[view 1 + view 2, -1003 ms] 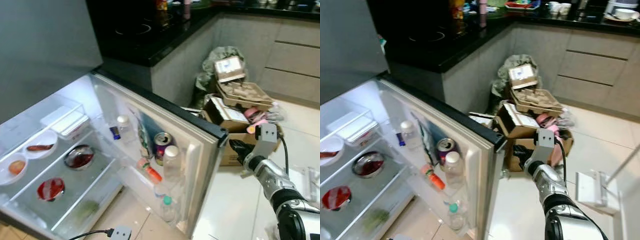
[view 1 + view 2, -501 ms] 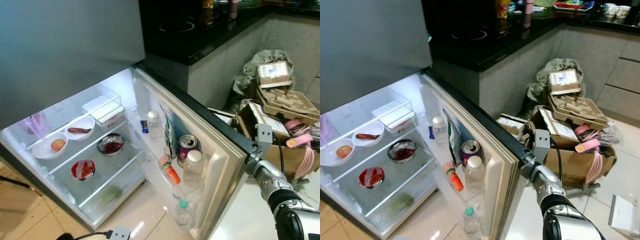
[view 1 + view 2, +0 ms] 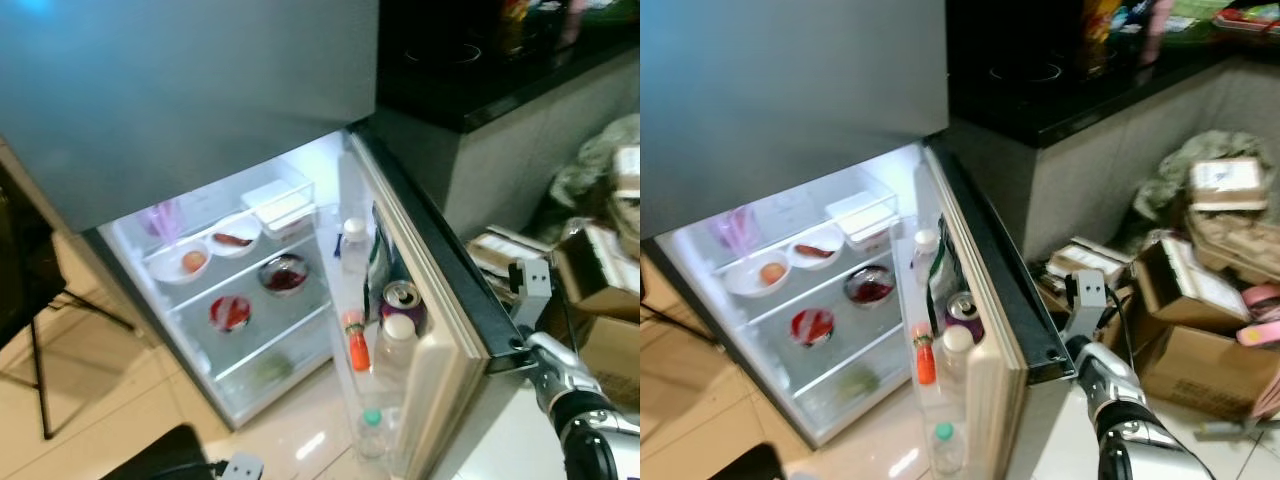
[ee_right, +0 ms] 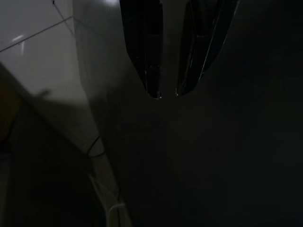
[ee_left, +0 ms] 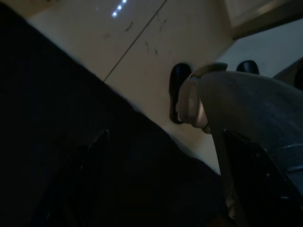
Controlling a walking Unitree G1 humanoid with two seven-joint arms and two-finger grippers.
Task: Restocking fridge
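Our right gripper (image 4: 165, 94), jaws nearly closed on nothing, presses the grey fridge door (image 3: 1025, 330); beyond it, door-rack bottles (image 3: 958, 350) could topple if we shove hard; left jaws unclear

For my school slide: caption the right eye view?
Right gripper behind the open fridge door, whose racks hold bottles and a can.
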